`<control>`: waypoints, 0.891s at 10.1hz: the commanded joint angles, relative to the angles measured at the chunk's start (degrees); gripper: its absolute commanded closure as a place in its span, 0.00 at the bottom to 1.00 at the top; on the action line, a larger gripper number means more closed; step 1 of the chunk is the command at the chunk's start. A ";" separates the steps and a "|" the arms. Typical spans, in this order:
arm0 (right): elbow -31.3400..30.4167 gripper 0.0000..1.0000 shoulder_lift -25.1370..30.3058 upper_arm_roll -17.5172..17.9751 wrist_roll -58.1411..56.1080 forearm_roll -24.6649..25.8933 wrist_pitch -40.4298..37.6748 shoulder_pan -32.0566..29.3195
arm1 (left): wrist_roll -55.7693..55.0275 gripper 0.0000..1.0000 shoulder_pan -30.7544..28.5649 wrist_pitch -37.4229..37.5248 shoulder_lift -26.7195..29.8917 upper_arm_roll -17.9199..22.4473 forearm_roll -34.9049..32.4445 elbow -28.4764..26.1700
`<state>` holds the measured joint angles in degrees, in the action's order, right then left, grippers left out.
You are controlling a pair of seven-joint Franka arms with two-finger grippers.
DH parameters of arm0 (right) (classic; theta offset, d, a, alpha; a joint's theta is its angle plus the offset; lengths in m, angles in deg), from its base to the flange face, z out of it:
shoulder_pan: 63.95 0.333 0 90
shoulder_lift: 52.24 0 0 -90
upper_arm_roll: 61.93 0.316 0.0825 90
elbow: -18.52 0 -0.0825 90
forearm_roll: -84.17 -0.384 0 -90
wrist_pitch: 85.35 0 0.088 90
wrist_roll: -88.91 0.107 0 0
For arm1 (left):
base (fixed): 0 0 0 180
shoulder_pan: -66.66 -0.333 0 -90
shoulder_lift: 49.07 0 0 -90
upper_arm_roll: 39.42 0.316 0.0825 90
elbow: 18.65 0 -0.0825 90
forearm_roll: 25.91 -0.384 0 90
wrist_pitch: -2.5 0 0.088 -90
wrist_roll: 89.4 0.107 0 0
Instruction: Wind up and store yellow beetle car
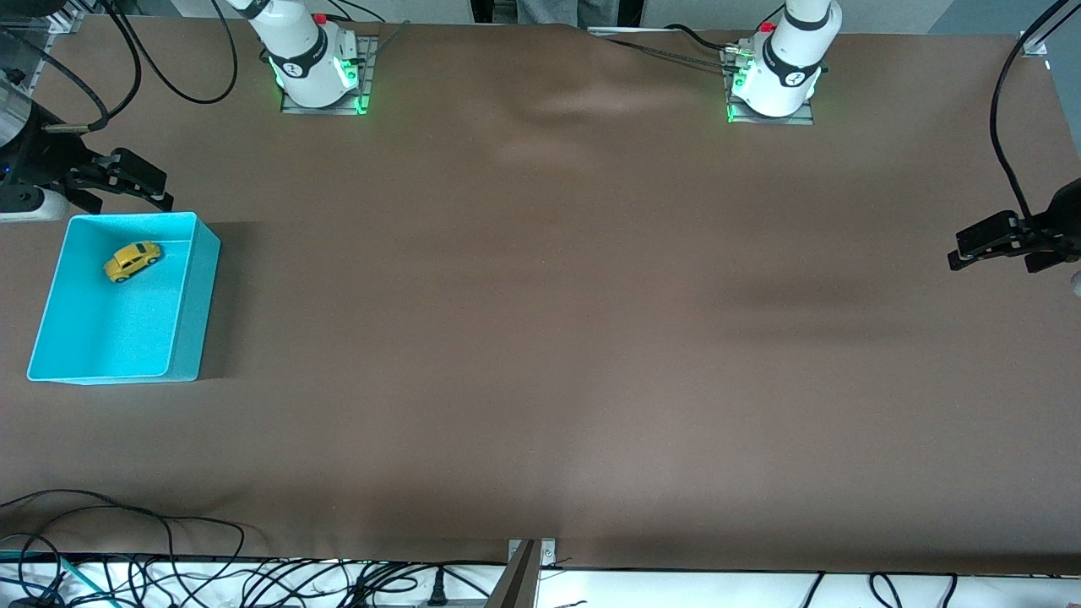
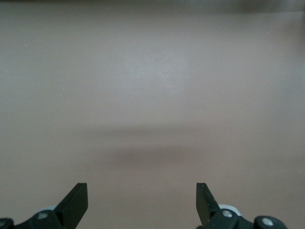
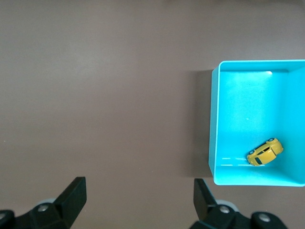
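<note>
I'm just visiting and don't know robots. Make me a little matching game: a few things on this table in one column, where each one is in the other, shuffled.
Things:
1. yellow beetle car
2. turquoise bin
3. right pincer
4. left pincer

Places or states:
A. open, at the left arm's end of the table
B. on the table at the right arm's end
C. lying inside the bin
D. open, high above the table, off to the side of the bin

Pairs: 1-C, 2-B, 3-D, 4-A

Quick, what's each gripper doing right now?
Left gripper: open, holding nothing.
Right gripper: open, holding nothing; yellow beetle car sits in the turquoise bin.
</note>
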<state>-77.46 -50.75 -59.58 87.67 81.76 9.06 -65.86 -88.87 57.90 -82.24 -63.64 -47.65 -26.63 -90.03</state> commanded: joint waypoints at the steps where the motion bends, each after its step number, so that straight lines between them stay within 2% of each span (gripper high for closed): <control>1: 1.49 0.00 -1.22 -0.33 -0.87 0.29 -0.63 0.15 | 0.88 0.00 0.06 0.90 0.77 -0.37 -1.74 0.10; 9: 3.17 0.00 -1.22 -0.15 -1.05 3.64 -2.04 0.32 | 0.88 0.00 0.06 0.90 0.77 -0.73 -1.74 0.10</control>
<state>-75.82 -51.36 -59.72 87.32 84.31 8.46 -65.80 -88.87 57.90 -82.24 -63.64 -48.13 -26.91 -90.03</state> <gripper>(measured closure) 0.000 0.000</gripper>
